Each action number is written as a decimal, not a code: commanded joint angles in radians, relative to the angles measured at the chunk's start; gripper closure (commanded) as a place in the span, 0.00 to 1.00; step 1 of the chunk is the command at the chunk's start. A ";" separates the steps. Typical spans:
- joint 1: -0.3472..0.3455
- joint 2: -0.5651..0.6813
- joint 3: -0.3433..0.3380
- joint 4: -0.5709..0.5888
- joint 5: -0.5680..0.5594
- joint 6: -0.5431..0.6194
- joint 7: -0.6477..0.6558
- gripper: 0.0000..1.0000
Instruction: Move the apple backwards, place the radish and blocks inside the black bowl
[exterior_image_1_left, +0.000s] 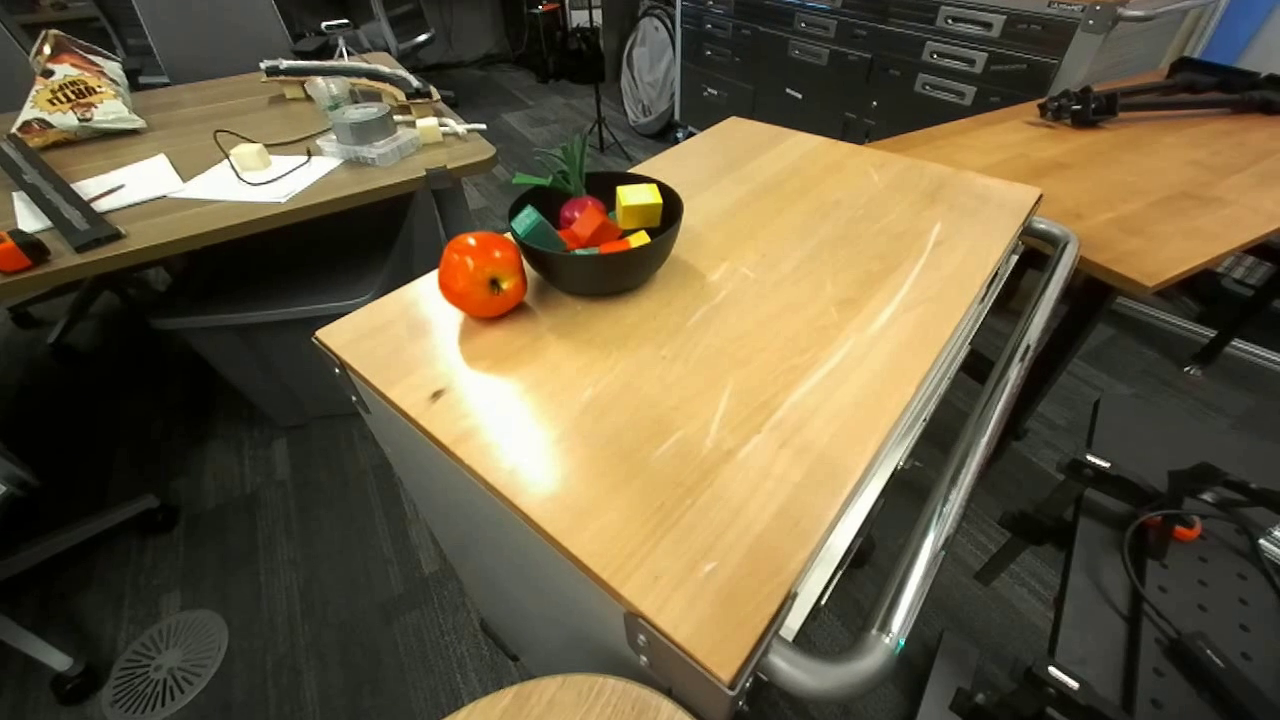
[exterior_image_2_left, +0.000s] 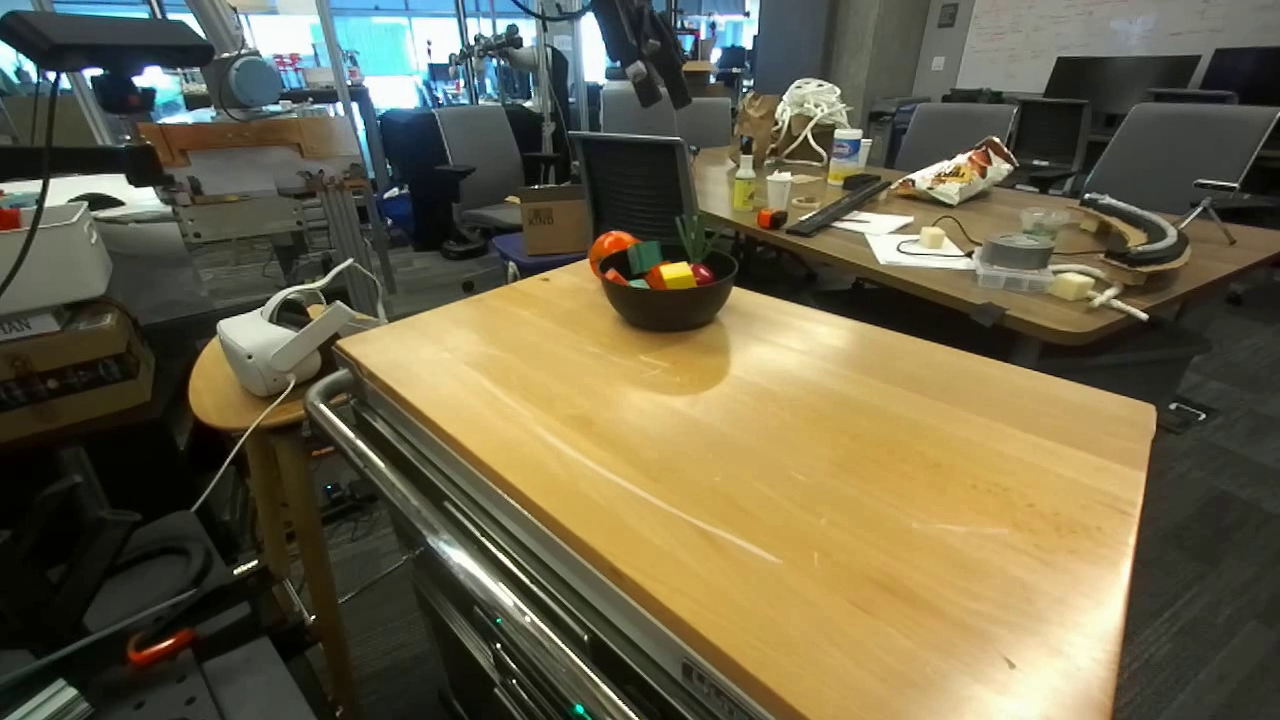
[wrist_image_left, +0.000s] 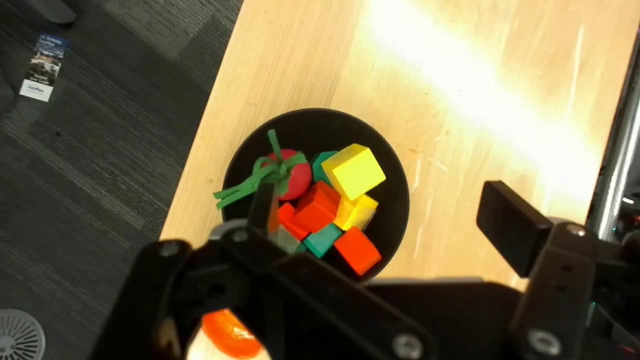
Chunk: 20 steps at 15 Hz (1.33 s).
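The black bowl stands on the wooden cart top in both exterior views and in the wrist view. The radish, red with green leaves, lies inside it. Several blocks lie there too: yellow, red-orange and teal. The apple sits outside, close beside the bowl; I cannot tell if they touch. In the wrist view the apple is mostly hidden by my gripper. My gripper is open and empty, high above the bowl; its fingers show at the top in an exterior view.
The cart top has a metal handle along one edge. The bowl and apple stand near the opposite edge. A cluttered brown table stands beyond. A stool with a white headset stands beside the cart.
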<state>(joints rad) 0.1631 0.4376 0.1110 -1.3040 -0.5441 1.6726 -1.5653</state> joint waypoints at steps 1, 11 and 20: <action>0.006 0.008 -0.008 0.006 0.003 -0.004 -0.002 0.00; 0.012 0.046 -0.009 0.017 0.004 -0.002 0.004 0.00; 0.012 0.046 -0.010 0.017 0.004 -0.002 0.004 0.00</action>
<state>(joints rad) 0.1684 0.4824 0.1089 -1.2920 -0.5440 1.6744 -1.5593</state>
